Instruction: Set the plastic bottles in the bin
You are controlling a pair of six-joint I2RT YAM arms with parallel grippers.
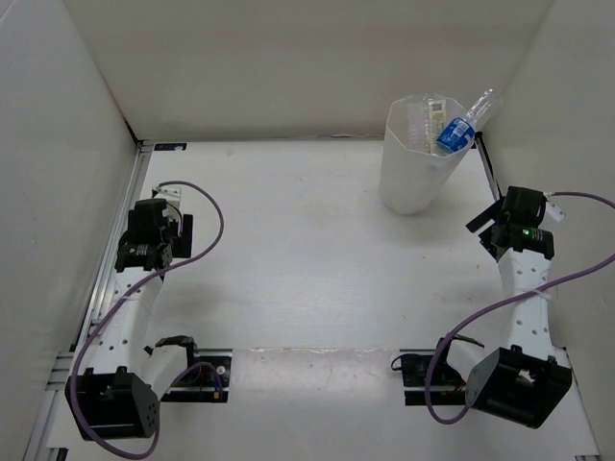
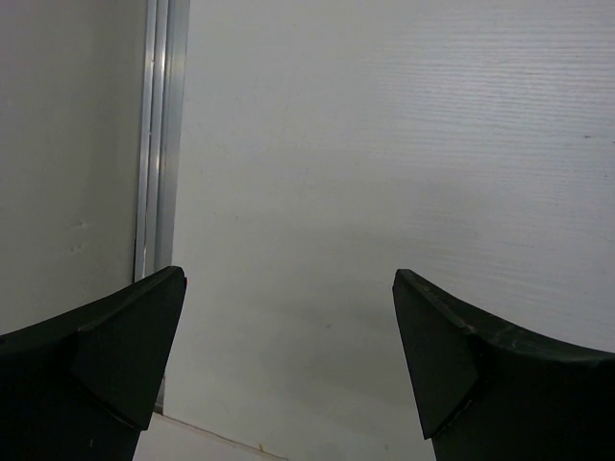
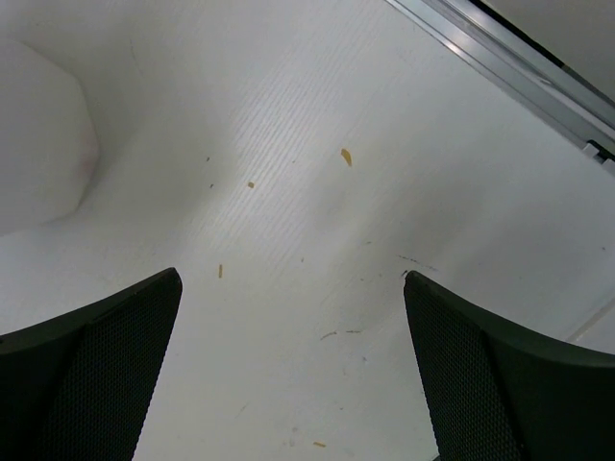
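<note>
Tools: left tool [image 2: 288, 279], right tool [image 3: 293, 277] gape wide, empty.
Bin [image 1: 413, 182]: 1 o'clock, bottles [image 1: 454, 132] inside.
Progress: none on table [image 1: 307, 259]; seemingly done.

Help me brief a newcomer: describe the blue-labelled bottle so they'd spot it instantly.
In the far right corner of the table stands the tall white bin. A clear bottle leans out over its right rim. Its blue label sets it apart.

Bin [image 1: 413, 187] at the far right of the bench [image 1: 307, 269].
One bottle [image 1: 456, 130] leans out over the bin's right rim, with a second bottle [image 1: 420, 120] inside to its left. The right tool [image 3: 293, 279] sits in front and right of the bin, and the left tool [image 2: 288, 288] is well apart at the left edge.
</note>
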